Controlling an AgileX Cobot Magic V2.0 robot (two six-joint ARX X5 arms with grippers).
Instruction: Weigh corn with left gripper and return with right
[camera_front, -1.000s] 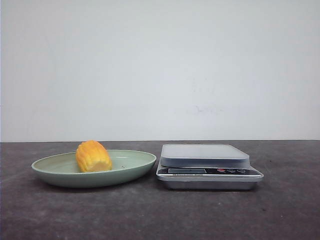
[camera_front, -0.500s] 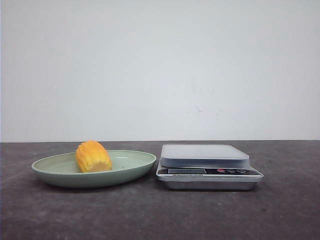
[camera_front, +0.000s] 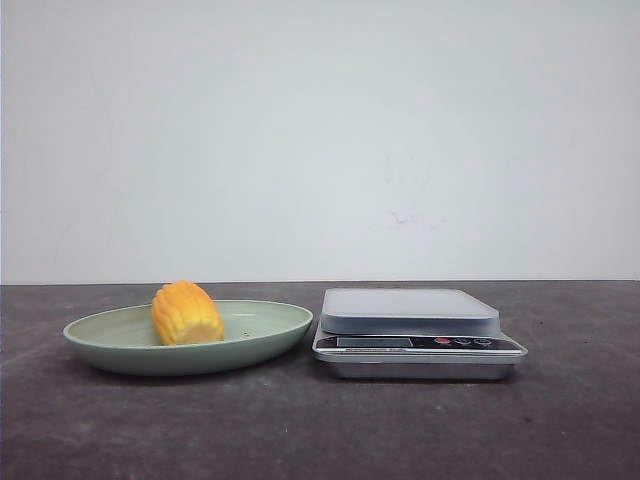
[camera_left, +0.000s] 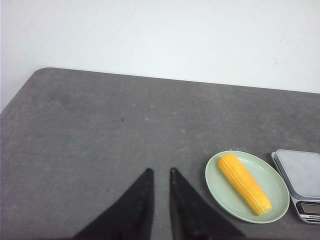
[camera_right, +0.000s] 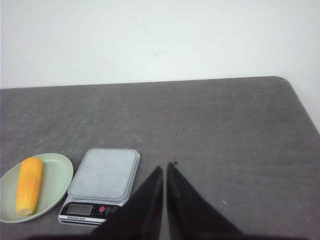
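Corn (camera_front: 187, 313): lies on its side in the pale green plate (camera_front: 120, 355). Front view shows one end on, so it looks stubby. Both wrist views show a long whole cob, yellow-orange, set diagonally across the plate (camera_left: 247, 186).

Plate: oval, shallow, resting on the dark grey desk (camera_front: 320, 430), left of the scale and just beside it. The front view does not settle whether the two rims touch.

Scale (camera_front: 418, 333): silver kitchen scale with a bare grey platform; display and small buttons, one red, face the robot. Display reading too small to tell.

Left hand (camera_left: 159, 172): seen in the left wrist view only. Two black pointed fingers (camera_left: 140, 200) with a narrow gap between the tips, nothing between them. It hangs over bare desk, well apart from the plate.

Right hand (camera_right: 166, 166): seen in the right wrist view only. Black wedge fingers (camera_right: 182, 200) drawn nearly together, tips almost meeting, gripping nothing. It is over bare desk, near the scale's (camera_right: 102, 182) right side, apart from it.

Backdrop: plain white wall (camera_front: 320, 140) behind the desk.
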